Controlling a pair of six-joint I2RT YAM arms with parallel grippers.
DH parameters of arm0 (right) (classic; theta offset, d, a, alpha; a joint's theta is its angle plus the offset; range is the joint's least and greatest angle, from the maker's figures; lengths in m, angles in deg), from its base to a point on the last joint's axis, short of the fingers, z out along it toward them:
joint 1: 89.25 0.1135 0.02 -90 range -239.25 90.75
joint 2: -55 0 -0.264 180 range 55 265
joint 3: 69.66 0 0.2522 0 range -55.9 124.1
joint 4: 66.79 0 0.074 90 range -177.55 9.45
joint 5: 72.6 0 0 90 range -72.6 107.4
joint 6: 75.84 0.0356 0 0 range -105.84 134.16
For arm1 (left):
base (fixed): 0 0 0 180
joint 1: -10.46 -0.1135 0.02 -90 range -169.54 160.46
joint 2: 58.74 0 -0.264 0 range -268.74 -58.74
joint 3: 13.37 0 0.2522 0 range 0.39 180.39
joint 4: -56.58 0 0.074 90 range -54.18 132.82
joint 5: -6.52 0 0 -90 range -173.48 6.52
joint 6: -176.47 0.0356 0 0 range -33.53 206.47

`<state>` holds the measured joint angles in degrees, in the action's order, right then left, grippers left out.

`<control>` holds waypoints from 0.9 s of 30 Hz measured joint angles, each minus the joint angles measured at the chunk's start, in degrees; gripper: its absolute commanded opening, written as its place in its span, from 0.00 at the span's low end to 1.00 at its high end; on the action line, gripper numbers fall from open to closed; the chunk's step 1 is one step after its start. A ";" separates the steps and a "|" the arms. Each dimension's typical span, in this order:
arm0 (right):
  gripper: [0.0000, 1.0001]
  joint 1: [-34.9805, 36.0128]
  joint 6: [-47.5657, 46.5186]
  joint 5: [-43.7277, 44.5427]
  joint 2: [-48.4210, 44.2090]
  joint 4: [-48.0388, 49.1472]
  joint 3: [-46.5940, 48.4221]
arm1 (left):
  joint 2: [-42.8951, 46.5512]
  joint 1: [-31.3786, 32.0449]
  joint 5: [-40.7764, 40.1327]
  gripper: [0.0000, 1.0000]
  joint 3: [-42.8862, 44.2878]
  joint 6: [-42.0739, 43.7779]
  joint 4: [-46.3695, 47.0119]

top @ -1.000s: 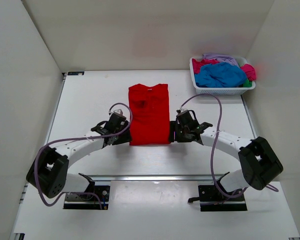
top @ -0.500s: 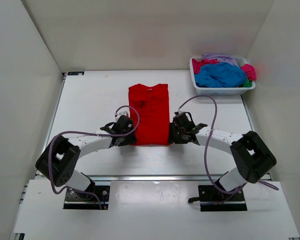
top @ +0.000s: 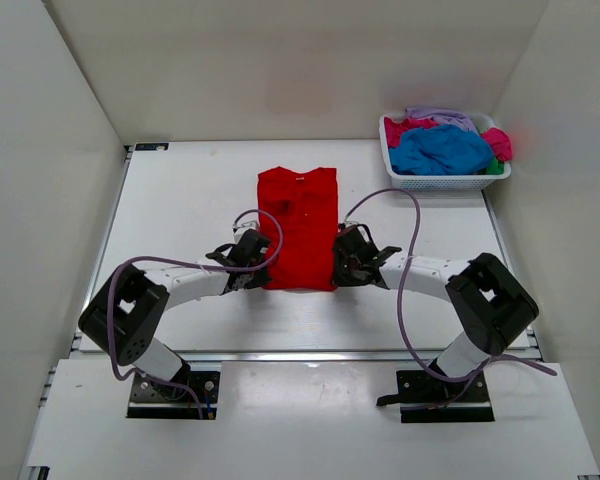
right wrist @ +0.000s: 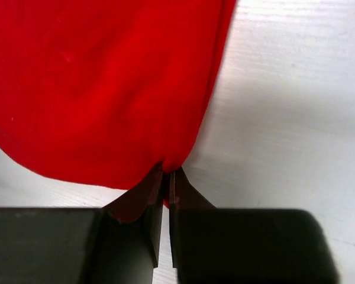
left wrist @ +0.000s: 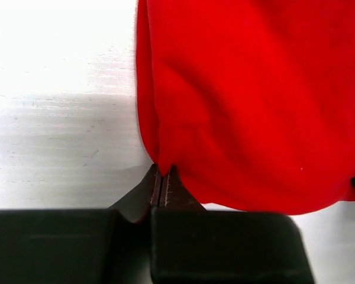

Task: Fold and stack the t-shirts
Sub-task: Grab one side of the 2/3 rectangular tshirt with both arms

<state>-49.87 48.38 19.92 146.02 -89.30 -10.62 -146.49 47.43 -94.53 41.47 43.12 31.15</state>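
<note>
The bright red cloth t-shirt (top: 298, 225) lies flat on the white tabletop (top: 180, 200), folded into a narrow rectangle. Its long axis runs straight away from the arm bases, with the collar at the far end and the hem at the near end. The left gripper (top: 262, 270) sits at the near-left corner of the hem. Its black fingers (left wrist: 176, 190) are pressed together on a pinch of red cloth, and the rest of the shirt (left wrist: 254, 100) spreads ahead of the gripper and to its right. The right gripper (top: 338, 268) mirrors it at the near-right corner (right wrist: 166, 177), jaws closed on the hem edge, with the shirt (right wrist: 106, 83) spreading ahead and to its left. The shirt thus spans the gap between the two grippers. Well beyond the right gripper, on its right, stands a white plastic mesh basket (top: 440, 183) holding crumpled t-shirts (top: 440, 150) in blue, magenta-pink, lavender and green.
</note>
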 measured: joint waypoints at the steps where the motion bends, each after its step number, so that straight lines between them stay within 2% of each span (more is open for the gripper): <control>1: 0.00 0.00 0.20 -0.17 0.42 0.11 0.31 | 0.00 0.02 0.02 0.00 -0.04 0.00 0.00; 9: 0.00 1.42 -1.40 -0.37 -1.49 -1.46 -0.74 | 3.85 0.70 1.33 0.00 -2.86 0.94 -2.08; 15: 0.00 5.66 -3.58 -3.43 -7.58 -8.87 -4.37 | 15.32 6.27 5.49 0.00 -10.51 -0.24 -8.48; 20: 0.00 9.84 -3.06 -5.84 -13.66 -15.80 -6.62 | 22.62 12.52 8.31 0.00 -13.07 -3.26 -14.58; 23: 0.00 12.74 -1.60 -5.99 -17.07 -19.08 -6.45 | 29.38 13.29 8.79 0.00 -13.35 -5.25 -19.17; 27: 0.00 14.58 -0.79 -7.45 -19.98 -22.99 -4.42 | 38.56 11.21 9.01 0.00 -11.23 -6.25 -25.94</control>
<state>-35.29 47.59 12.47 126.04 -112.29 -15.04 -107.93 58.64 -85.52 30.23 36.86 5.21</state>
